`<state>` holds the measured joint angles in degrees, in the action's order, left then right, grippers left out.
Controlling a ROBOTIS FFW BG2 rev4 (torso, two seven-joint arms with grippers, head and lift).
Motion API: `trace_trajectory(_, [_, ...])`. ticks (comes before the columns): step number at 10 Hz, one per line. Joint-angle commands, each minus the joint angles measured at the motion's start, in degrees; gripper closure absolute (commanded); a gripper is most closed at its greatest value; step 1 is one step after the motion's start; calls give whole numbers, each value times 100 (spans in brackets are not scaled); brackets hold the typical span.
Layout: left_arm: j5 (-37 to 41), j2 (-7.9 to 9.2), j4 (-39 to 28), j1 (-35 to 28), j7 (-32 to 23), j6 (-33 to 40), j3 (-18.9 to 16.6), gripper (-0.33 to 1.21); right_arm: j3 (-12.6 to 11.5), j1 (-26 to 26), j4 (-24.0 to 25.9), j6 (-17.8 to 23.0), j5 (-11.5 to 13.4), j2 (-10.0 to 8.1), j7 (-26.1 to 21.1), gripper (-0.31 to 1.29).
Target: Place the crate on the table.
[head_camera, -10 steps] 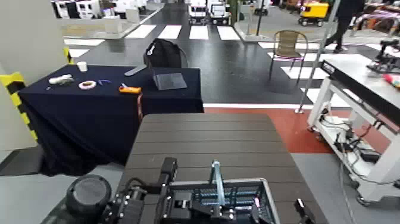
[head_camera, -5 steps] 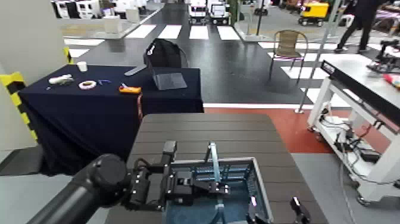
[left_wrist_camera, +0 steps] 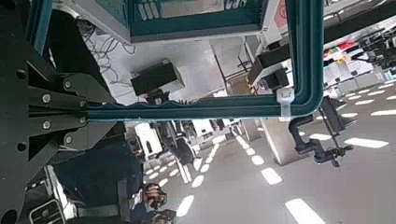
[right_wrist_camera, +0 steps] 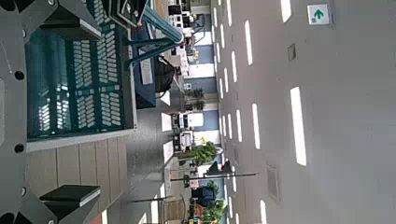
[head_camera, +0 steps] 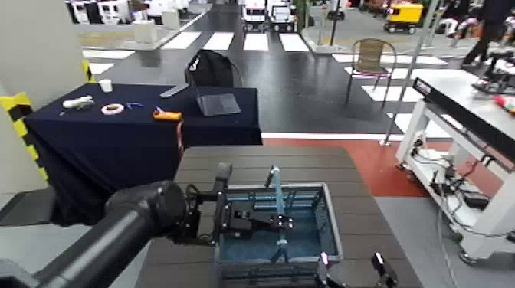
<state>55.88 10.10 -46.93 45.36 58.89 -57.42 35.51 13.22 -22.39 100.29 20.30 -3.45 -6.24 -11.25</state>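
Observation:
The blue-grey crate [head_camera: 306,230] with its light-blue upright handle [head_camera: 277,201] is over the near half of the dark brown slatted table [head_camera: 260,162]; I cannot tell if it rests on the top. My left gripper [head_camera: 228,222] is shut on the crate's handle, with the arm reaching in from the lower left. The left wrist view shows the handle [left_wrist_camera: 187,108] close up. My right gripper [head_camera: 350,270] is open and empty, just off the crate's near right corner. The right wrist view shows the crate's lattice side [right_wrist_camera: 79,84] between the spread fingers [right_wrist_camera: 70,201].
A navy-cloth table [head_camera: 138,122] with small items and a laptop stands behind the slatted table on the left. A white-framed workbench [head_camera: 467,96] stands on the right with cables beneath. A chair [head_camera: 372,57] and a walking person [head_camera: 490,31] are far back.
My left arm has carried the crate forward, away from me, further onto the slatted table. The right gripper has stayed at the near edge. The far person has walked right.

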Motion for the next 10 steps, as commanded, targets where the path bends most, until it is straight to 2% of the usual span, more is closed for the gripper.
trace_trajectory(1, [-315, -202, 545, 298, 131, 231, 35, 120, 49, 42, -27, 0, -24, -9, 8, 14])
trace_trajectory(4, [-543, -342, 642, 527, 245, 310, -27, 120, 76, 69, -45, 0, -42, -9, 17, 13])
trace_trajectory(7, [-701, -404, 738, 790, -53, -217, -220, 120, 111, 77, -54, 0, -59, -9, 17, 13])
trace_trajectory(10, [-710, -527, 1143, 1010, -27, -15, -484, 120, 164, 130, -80, -9, -86, -18, 35, 14])
